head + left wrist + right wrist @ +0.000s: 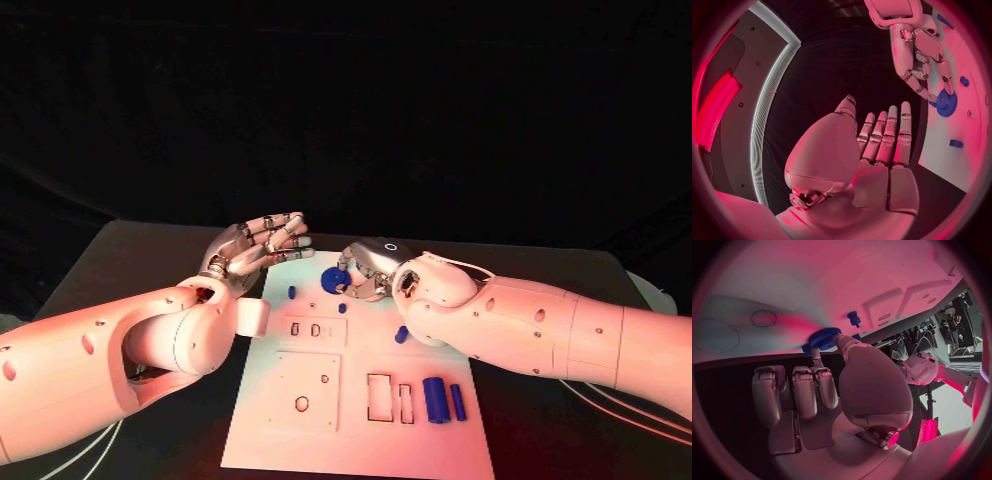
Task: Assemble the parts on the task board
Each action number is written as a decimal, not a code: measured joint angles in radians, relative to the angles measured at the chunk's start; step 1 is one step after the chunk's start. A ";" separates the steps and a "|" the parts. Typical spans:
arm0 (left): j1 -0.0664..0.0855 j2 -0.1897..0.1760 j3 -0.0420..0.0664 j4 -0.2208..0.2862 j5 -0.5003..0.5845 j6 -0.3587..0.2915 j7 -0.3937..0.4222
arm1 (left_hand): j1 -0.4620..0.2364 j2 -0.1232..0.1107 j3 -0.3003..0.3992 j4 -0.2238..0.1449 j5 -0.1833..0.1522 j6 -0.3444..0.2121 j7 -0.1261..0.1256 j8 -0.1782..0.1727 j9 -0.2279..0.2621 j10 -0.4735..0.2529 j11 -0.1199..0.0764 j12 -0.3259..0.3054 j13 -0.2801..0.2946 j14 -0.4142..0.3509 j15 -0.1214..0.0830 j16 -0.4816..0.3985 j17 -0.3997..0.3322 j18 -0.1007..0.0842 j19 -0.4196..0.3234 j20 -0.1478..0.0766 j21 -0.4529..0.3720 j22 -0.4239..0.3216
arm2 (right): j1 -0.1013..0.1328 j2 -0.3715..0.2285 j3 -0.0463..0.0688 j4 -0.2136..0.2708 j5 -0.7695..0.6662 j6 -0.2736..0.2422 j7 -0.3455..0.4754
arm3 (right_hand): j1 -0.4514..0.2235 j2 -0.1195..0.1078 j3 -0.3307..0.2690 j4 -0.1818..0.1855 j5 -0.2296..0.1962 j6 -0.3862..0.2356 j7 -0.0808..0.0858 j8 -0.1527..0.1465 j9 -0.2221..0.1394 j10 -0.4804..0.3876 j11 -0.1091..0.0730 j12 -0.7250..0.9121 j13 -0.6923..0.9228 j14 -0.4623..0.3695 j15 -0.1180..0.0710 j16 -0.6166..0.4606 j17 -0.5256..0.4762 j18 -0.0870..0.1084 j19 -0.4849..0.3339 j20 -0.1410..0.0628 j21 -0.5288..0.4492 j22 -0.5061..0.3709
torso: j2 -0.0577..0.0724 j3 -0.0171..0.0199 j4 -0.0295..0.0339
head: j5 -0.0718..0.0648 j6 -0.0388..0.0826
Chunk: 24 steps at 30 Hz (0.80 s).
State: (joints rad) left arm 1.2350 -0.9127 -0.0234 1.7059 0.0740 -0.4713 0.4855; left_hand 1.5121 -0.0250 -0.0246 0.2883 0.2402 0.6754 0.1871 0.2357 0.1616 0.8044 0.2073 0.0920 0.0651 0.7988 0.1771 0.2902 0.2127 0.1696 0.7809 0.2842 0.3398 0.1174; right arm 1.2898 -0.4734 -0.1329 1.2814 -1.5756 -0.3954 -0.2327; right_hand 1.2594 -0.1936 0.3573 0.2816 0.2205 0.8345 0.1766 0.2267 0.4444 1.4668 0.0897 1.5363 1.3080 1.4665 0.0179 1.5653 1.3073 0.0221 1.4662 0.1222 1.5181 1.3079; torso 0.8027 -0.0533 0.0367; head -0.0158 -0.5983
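Observation:
The white task board point(361, 430) lies in the middle of the table. My right hand point(371, 270) hovers over its far end and pinches a blue gear point(335, 280) between thumb and a finger; the gear point(822, 340) sits just above the board point(773, 285), near a small blue peg point(854, 318). The left wrist view shows the same gear point(946, 102) under the right hand point(920, 55). My left hand point(267, 245) is raised beside the board's far left corner, fingers straight and apart, holding nothing point(879, 145).
Small blue pegs point(291, 292) point(342, 308) stand on the board's far part, another blue piece point(402, 334) lies by my right forearm. Two blue bars point(434, 400) point(457, 402) lie near the rectangular slots point(381, 396). Black table point(130, 260) surrounds the board.

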 measured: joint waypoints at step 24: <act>0.000 -0.003 0.000 -0.023 0.000 -0.001 -0.002 | 0.008 0.008 0.000 0.000 0.000 -0.011 -0.003 -0.008 -0.003 -0.004 0.004 -0.004 0.000 -0.004 0.004 -0.004 0.000 0.000 0.000 0.000 0.000 -0.003 | 0.042 -0.355 0.007 0.193 0.215 -0.098 0.174 | 0.071 -0.003 0.051 -0.058 -0.014 0.004 0.003 -0.027 0.006 0.000 0.000 -0.017 0.000 0.000 0.000 0.000 0.001 0.000 0.000 0.000 -0.047 0.000 | -0.015 0.0060 -0.0163 | 0.012 0.005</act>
State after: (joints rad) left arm 1.2350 -0.9159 -0.0238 1.6826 0.0742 -0.4719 0.4837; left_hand 1.5202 -0.0170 -0.0246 0.2883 0.2402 0.6647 0.1836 0.2277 0.1587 0.8006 0.2111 0.0879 0.0651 0.7951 0.1808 0.2863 0.2125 0.1696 0.7809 0.2842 0.3398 0.1148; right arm 1.3321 -0.8280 -0.1254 1.4747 -1.3602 -0.4930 -0.0583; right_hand 1.3309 -0.1964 0.4085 0.2238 0.2066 0.8386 0.1798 0.1997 0.4503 1.4668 0.0896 1.5196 1.3077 1.4666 0.0179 1.5652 1.3080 0.0221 1.4662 0.1221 1.4714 1.3076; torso 0.7880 -0.0473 0.0204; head -0.0041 -0.5934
